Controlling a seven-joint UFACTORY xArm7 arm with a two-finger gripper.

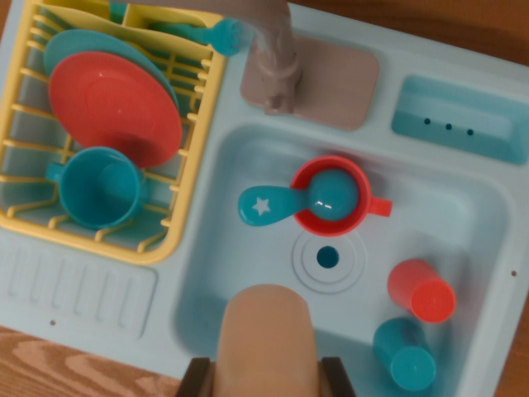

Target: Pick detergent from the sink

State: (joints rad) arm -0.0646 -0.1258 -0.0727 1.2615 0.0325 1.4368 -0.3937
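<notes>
The detergent (266, 331) is a tan, rounded bottle at the bottom middle of the wrist view, over the near edge of the pale blue sink (463, 207). My gripper (266, 379) is shut on it. One dark finger presses each side, and only the fingertips (195, 379) show at the frame's bottom edge. The bottle hides the part of the basin under it.
In the basin are a red cup (335, 198) holding a teal star-handled spoon (269, 205), a drain (327, 258), and a red tumbler (421, 291) and a teal tumbler (403, 354) at the right. A grey faucet (277, 58) stands behind. The yellow rack (194, 165) at left holds plates and a teal cup.
</notes>
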